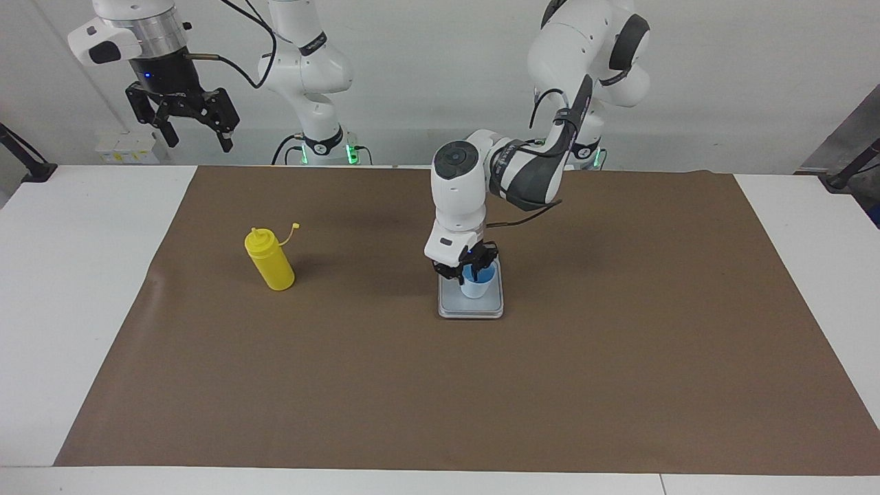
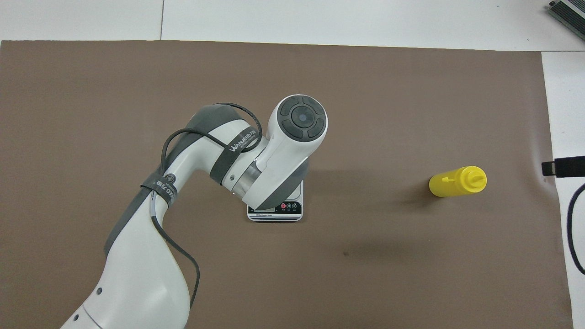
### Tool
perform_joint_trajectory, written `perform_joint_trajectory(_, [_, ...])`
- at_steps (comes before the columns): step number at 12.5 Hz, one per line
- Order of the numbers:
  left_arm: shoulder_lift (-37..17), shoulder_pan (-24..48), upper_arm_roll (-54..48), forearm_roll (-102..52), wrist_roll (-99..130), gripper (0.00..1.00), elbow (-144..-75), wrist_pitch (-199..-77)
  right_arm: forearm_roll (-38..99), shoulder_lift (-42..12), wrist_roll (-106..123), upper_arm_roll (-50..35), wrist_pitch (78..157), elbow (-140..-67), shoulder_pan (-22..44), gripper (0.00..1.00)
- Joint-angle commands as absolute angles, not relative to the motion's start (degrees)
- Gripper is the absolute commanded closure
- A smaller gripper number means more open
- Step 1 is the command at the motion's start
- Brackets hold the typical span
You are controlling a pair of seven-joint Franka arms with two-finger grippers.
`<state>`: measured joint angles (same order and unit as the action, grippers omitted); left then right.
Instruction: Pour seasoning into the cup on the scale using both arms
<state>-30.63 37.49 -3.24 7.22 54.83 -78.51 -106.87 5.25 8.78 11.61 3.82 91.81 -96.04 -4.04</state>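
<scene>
The light blue cup (image 1: 476, 287) stands upright on the pale plate of the scale (image 1: 471, 309) in the middle of the brown mat. My left gripper (image 1: 469, 269) hangs just over the cup's rim, open, its fingers slightly apart around the rim. In the overhead view the left arm hides the cup and gripper, and only the scale's display end (image 2: 276, 211) shows. The yellow seasoning bottle (image 1: 270, 261) (image 2: 457, 182) stands upright toward the right arm's end, its cap hanging off. My right gripper (image 1: 182, 127) waits open, high above the table's right-hand part.
A brown mat (image 1: 619, 378) covers most of the white table. The bottle stands apart from the scale with bare mat between them. A black part of the right arm (image 2: 564, 167) and its cable show at the overhead view's edge.
</scene>
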Motion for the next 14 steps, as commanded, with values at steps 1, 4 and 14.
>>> perform_joint_trajectory(1, [-33.04,38.06,-3.16,8.44,55.11,0.67,-72.7,-102.49,8.52,13.35,18.7,3.78,97.89,-104.92,-5.88,0.0])
perform_joint_trajectory(4, [-34.36,37.53,-3.95,8.44,55.02,0.67,-68.48,-99.41,13.52,14.41,28.44,4.74,100.63,-108.97,-7.81,0.0])
perform_joint_trajectory(14, [-27.17,19.79,-11.51,7.82,36.15,0.68,-56.95,-78.23,27.68,14.15,64.41,5.54,107.4,-118.48,-14.41,0.0])
